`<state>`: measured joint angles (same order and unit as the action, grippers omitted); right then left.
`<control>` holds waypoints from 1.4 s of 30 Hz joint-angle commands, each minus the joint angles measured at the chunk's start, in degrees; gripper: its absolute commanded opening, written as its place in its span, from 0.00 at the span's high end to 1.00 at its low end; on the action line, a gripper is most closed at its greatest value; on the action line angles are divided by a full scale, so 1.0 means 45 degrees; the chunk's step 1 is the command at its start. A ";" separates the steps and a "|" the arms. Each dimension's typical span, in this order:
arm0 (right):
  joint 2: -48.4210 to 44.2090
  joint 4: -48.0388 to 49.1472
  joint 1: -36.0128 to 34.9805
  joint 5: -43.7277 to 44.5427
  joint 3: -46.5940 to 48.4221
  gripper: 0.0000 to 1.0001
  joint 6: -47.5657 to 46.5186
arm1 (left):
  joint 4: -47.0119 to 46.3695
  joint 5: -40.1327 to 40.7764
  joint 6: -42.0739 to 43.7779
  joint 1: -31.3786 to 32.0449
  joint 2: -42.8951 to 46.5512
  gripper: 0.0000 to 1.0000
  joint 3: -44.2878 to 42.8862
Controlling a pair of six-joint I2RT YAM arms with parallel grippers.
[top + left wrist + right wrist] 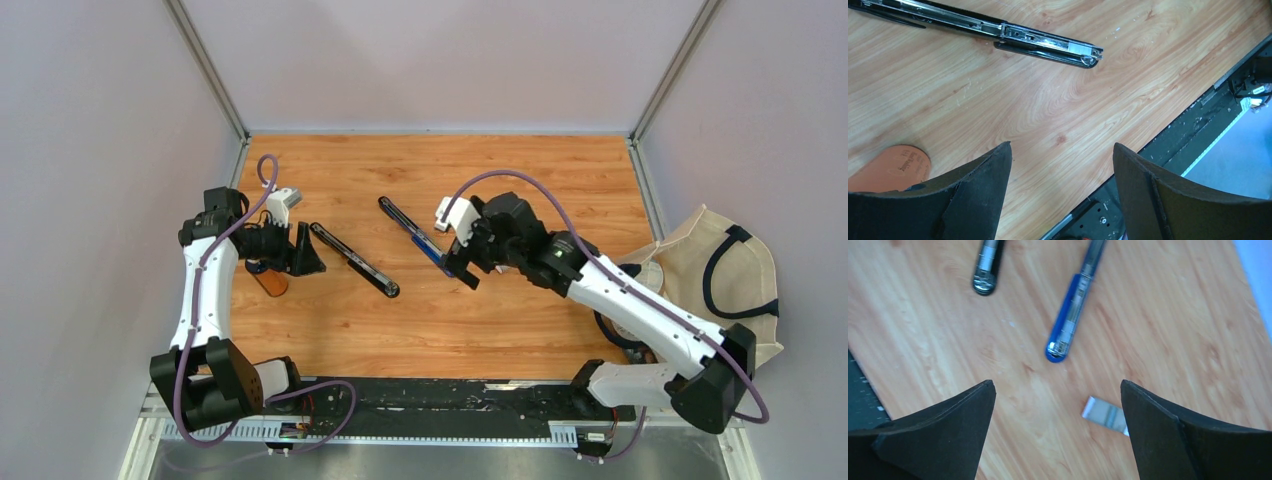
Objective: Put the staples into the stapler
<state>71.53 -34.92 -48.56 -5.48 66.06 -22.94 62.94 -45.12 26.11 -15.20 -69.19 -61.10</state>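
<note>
Two staplers lie on the wooden table, each opened out flat. One is a black bar (355,260) with its metal channel (1048,44) facing up. The other is a dark bar with a blue end (415,232) (1068,325). A short grey strip of staples (1105,415) lies flat on the wood between the tips of my right gripper (1057,382), close to its right finger. That gripper (462,272) is open just below the blue end and holds nothing. My left gripper (305,250) (1063,145) is open and empty, left of the black bar.
An orange oval object (270,282) (893,167) lies by the left gripper. A beige tote bag with black handles (720,270) sits off the table's right edge. A black metal rail (450,395) runs along the near edge.
</note>
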 commanded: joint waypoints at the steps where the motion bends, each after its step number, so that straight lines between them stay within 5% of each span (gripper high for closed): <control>1: -0.1008 0.0629 0.0399 0.1917 -0.0851 0.00 -0.0313 | 0.0096 -0.0343 0.0409 -0.0099 -0.0054 0.18 -0.0133; 10: -0.5305 0.3752 0.0595 0.4457 -0.4696 0.00 -0.0154 | -0.0002 -0.0539 0.0370 -0.0118 0.0745 0.18 -0.0172; 17: -0.5349 0.4574 0.0575 0.4422 -0.4350 0.00 -0.0546 | 0.0018 -0.0539 0.0467 -0.0118 0.0961 0.18 -0.0133; 23: -0.3732 0.6566 0.0575 0.3621 -0.4057 0.00 -0.1075 | 0.0174 -0.0636 0.0721 -0.0118 0.0785 0.18 -0.0191; 42: 0.5119 0.5728 0.0575 0.3190 0.0474 0.00 0.0820 | 0.0194 -0.1066 0.0761 -0.0118 0.0531 0.18 -0.0074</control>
<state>91.44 -10.55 -46.04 9.69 64.31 -22.00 63.64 -47.97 27.62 -15.20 -66.54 -61.10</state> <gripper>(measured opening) 0.998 0.819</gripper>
